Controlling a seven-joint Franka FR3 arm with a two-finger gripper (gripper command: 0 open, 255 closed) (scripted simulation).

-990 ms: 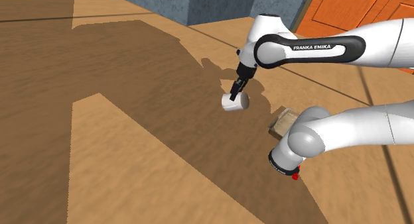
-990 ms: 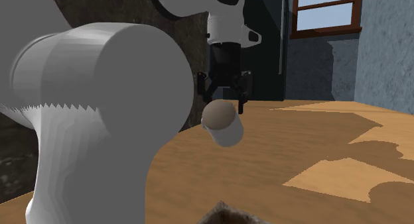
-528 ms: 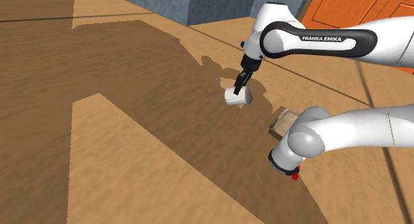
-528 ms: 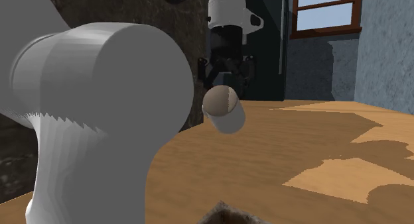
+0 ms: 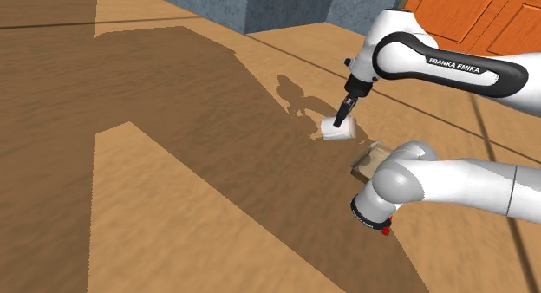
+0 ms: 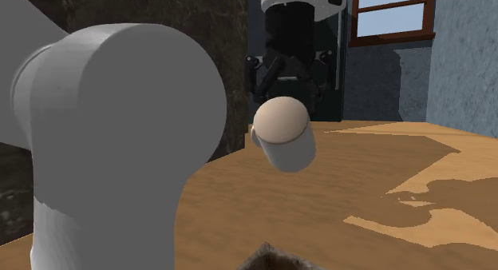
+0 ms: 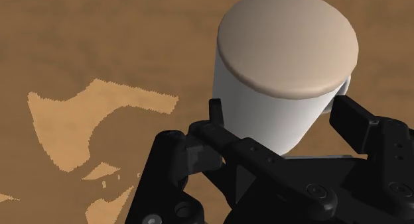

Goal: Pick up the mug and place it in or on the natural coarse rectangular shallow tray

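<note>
Shoulder view: the hand (image 5: 342, 119), pinching the white mug (image 5: 336, 130), has moved toward 3 o'clock. The tray (image 5: 368, 156) lies near, at the mug's 4 o'clock.

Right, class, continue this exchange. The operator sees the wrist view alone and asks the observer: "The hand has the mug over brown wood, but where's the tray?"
Observer: In the shoulder view the tray lies on the wooden surface, to the lower right of the mug and partly behind the arm's elbow.
Operator: Is the mug over it?
Observer: Seemingly not. In that view the hand holds it beside the tray, not overlapping it.
Operator: Is it upright?
Observer: No. The second exterior view shows it tilted, with its tan end toward that camera.
</note>
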